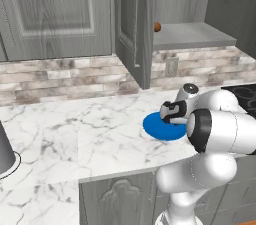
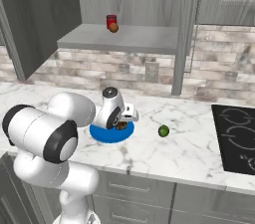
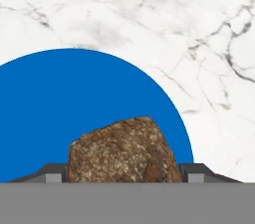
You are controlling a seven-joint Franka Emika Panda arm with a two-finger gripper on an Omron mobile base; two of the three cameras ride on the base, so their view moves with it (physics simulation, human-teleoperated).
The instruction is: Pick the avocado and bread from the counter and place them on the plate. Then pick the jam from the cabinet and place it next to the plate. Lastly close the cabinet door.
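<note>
Bread [image 3: 124, 151] between dark fingertips [image 3: 52, 172], over blue plate [image 3: 64, 113] near its 4 o'clock rim; gripper [image 2: 122, 121] closed on bread, low over plate, likely about to set it down. Whether bread touches plate, cannot tell. Avocado [image 2: 163, 131] on counter [image 2: 164, 156], 3 o'clock of plate, not yet on it. Jam [image 2: 110, 21] on cabinet shelf [image 2: 124, 39], orange-brown ball [image 2: 114, 27] just beside. Cabinet door [image 1: 132, 24] open, giving reach to jam. Count: one bread, one avocado, one plate, one jam, one ball.
</note>
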